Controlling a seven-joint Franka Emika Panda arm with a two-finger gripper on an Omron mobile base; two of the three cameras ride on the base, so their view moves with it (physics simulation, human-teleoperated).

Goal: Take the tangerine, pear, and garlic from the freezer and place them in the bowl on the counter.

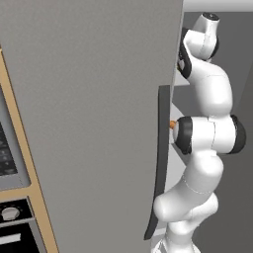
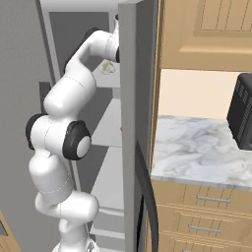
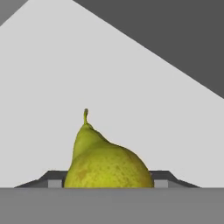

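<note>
In the hand view a yellow-green pear (image 3: 107, 162) lies on a pale grey freezer shelf (image 3: 109, 78), and my gripper (image 3: 108, 181) is shut on it, with a dark fingertip (image 3: 54, 180) showing on each side. My arm reaches past the open grey freezer door (image 1: 99, 99) into the compartment. A bit of the orange tangerine (image 1: 172, 124) peeks out behind the door's dark handle (image 1: 160, 163). The whitish garlic (image 2: 107, 68) rests on an upper shelf beside my forearm. The marbled counter (image 2: 197, 147) lies to the right. The bowl is out of view.
The freezer door's edge (image 2: 129, 108) stands between my arm and the counter. A black appliance (image 2: 241, 110) sits at the counter's right end, over tan drawers (image 2: 206, 216). An oven panel with a knob (image 1: 10, 213) is at the far left.
</note>
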